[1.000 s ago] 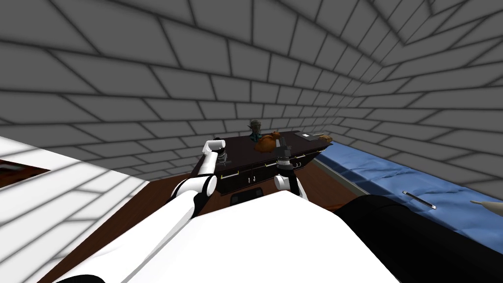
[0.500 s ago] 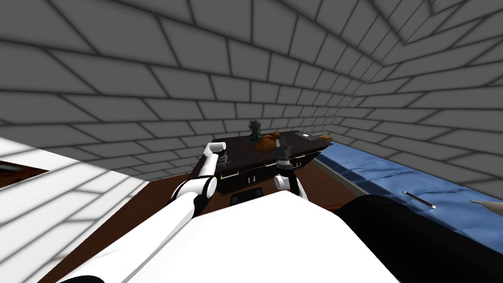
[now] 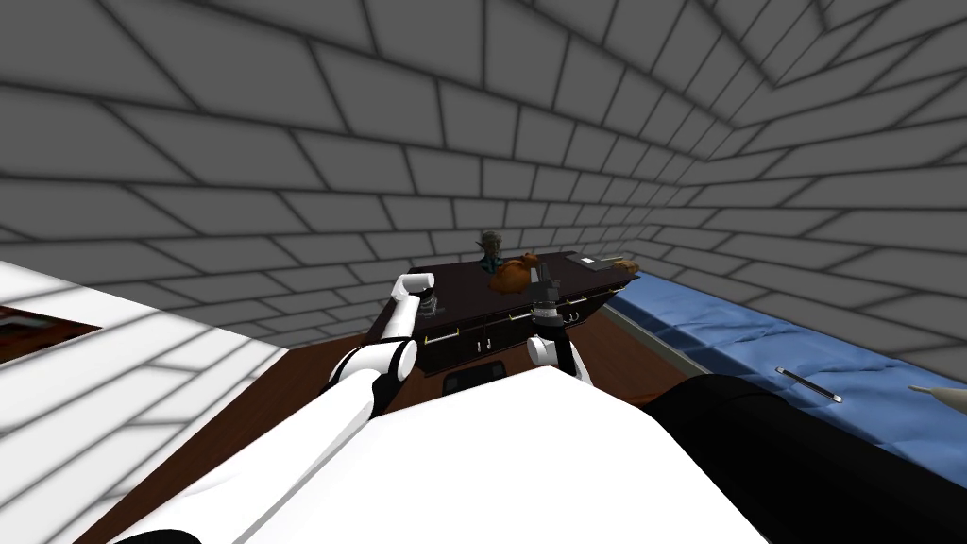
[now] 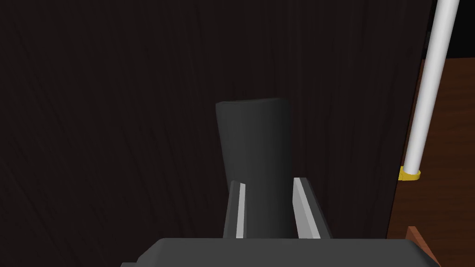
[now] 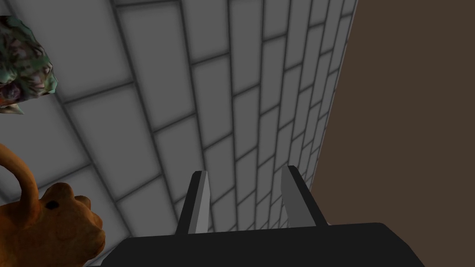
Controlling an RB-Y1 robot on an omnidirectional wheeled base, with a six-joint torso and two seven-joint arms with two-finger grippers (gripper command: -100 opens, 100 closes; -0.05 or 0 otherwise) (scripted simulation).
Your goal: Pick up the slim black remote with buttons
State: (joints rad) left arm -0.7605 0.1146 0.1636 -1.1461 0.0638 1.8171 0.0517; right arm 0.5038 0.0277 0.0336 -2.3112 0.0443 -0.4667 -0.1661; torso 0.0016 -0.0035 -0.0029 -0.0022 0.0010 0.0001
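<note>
Two fingers (image 4: pixel 240 206) of the left gripper (image 4: pixel 269 185) pinch the slim black remote (image 4: pixel 255 139) over the dark table (image 4: pixel 116 116); the right gripper (image 5: pixel 246 178) is empty, fingers apart, near an orange toy (image 5: pixel 46 227).

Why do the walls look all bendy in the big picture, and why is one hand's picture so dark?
Head view: the very wide lens splays the straight brick wall lines toward the corners. Left wrist view: dark because the left hand is close over the nearly black cabinet top, gripping a dark grey remote. Right wrist view: evenly lit grey wall, no glare.
</note>
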